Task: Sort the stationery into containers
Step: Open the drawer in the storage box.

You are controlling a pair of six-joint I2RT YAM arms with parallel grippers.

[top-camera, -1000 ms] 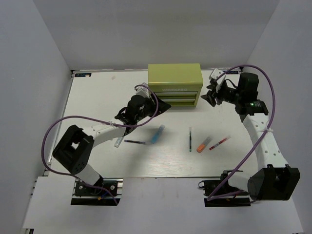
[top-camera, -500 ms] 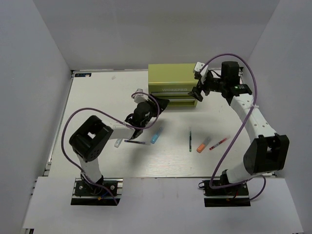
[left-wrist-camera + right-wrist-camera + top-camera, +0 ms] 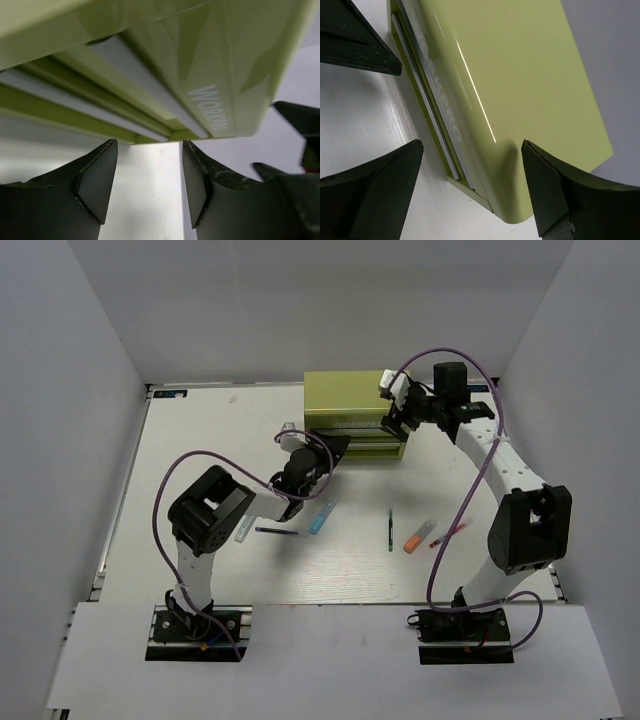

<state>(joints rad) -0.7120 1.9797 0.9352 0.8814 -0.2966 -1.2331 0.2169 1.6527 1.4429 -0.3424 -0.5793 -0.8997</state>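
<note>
The olive-green chest (image 3: 358,398) stands at the back of the table, both front drawers (image 3: 360,443) pushed in. My left gripper (image 3: 337,450) hovers open just in front of the chest's lower left corner; in the left wrist view its fingers (image 3: 97,182) hold nothing, with the chest (image 3: 165,55) close ahead. My right gripper (image 3: 394,422) is wide open at the chest's right front corner, which it straddles (image 3: 470,192) without touching. On the table lie a light-blue marker (image 3: 322,515), black pen (image 3: 275,531), pale marker (image 3: 243,531), dark-green pen (image 3: 390,528), orange marker (image 3: 417,536) and red pen (image 3: 450,533).
Purple cables (image 3: 200,462) loop over both arms. White walls close in the table at the back and sides. The left gripper's dark finger (image 3: 355,45) shows in the right wrist view, close to the chest's front.
The right arm has swung left from beside the chest to its right front corner, and its jaws have widened. The left gripper has crept closer to the chest's front, still open.
</note>
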